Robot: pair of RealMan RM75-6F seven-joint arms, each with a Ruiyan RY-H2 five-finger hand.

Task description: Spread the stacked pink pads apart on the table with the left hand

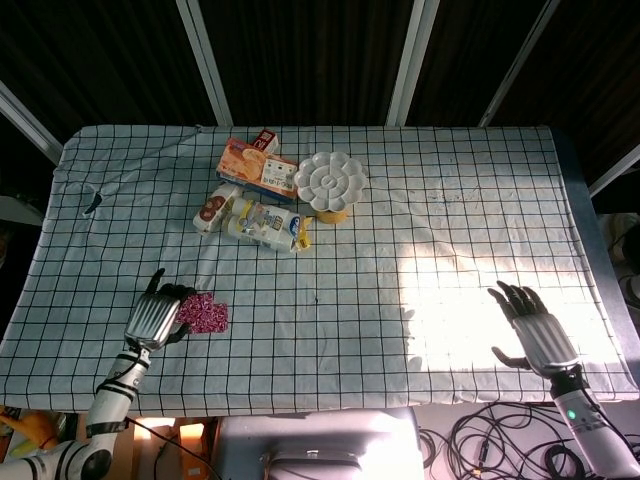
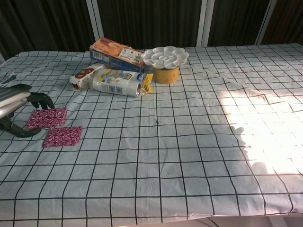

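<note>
Two pink pads are near the table's front left, one on the checked cloth, the other held just above it. One pad (image 2: 62,135) lies free; the other pad (image 2: 46,117) is just left of and beyond it, their corners nearly touching in the chest view. In the head view they read as one pink patch (image 1: 207,312). My left hand (image 2: 16,106) (image 1: 155,315) reaches in from the left edge and holds the farther pad, fingers curled over its far edge and thumb at its near corner. My right hand (image 1: 530,325) hovers open over the sunlit cloth at the front right, out of the chest view.
Behind the middle stand an orange box (image 2: 116,53), a white packet (image 2: 118,82), a brown snack pack (image 2: 83,76), and a white flower-shaped palette (image 2: 164,56) on a yellow cup (image 2: 165,74). Cloth edges hang off the front.
</note>
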